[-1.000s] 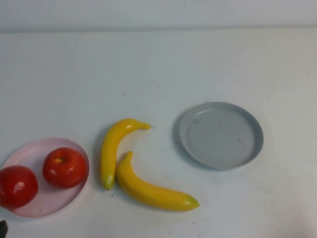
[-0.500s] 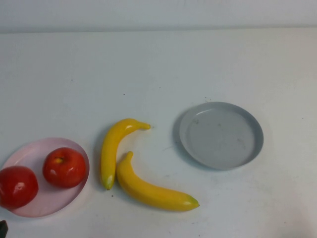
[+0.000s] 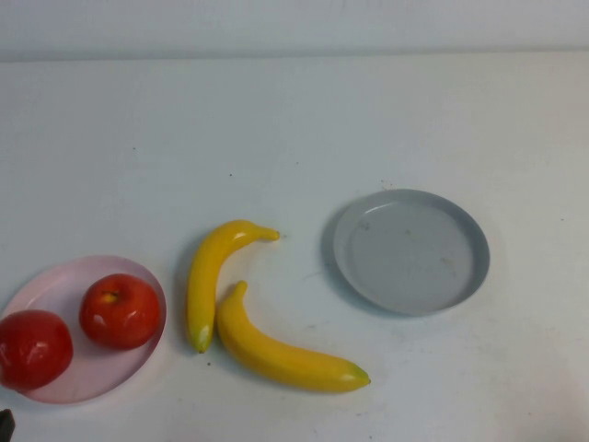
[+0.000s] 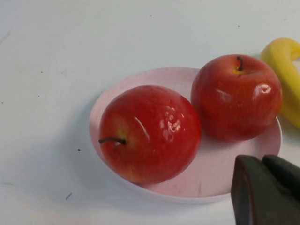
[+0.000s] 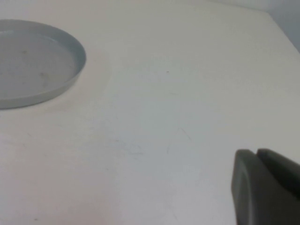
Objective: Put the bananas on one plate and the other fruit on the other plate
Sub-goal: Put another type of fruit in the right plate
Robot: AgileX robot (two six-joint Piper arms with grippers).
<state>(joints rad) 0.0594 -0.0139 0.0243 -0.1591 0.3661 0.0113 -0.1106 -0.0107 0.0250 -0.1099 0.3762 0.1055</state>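
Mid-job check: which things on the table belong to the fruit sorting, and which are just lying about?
Part of the job:
- two bananas, on the table between the plates
- grey plate, nothing on it
- two apples, on the pink plate
- left claw, shut, beside the pink plate
- right claw, shut, away from the grey plate

Just lying about:
- nothing visible besides the table

Glossy apples [image 4: 149,133], glossy bananas [image 3: 281,353], matt table [image 3: 294,129].
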